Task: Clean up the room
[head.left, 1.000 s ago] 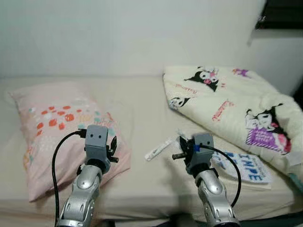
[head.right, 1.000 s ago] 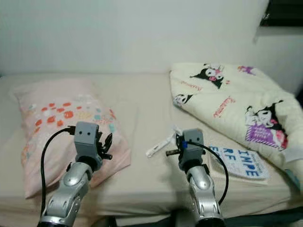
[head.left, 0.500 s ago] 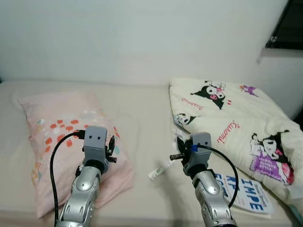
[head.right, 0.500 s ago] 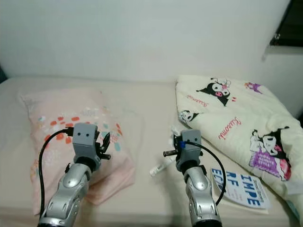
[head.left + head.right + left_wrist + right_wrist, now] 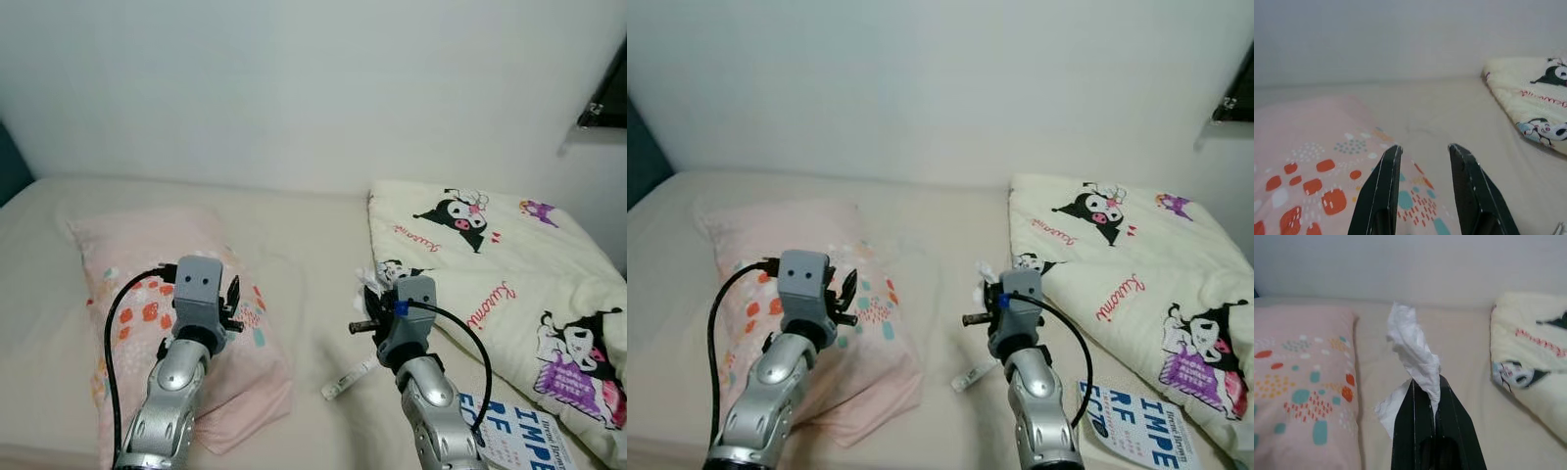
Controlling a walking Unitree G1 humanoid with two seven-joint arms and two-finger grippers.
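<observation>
Raised since before — right pincer (image 5: 1426, 382) pinches white tissue (image 5: 1413, 347) over bed (image 5: 313, 235).

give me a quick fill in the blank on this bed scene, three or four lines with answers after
1. The right gripper is shut on a crumpled white ____.
2. The left gripper hovers open above the pink ____.
3. The cartoon-print blanket lies on the robot's ____ side of the bed.
4. The white stick lies on the bed between the pillow and the ____.

Missing words: tissue; pillow; right; blanket
</observation>
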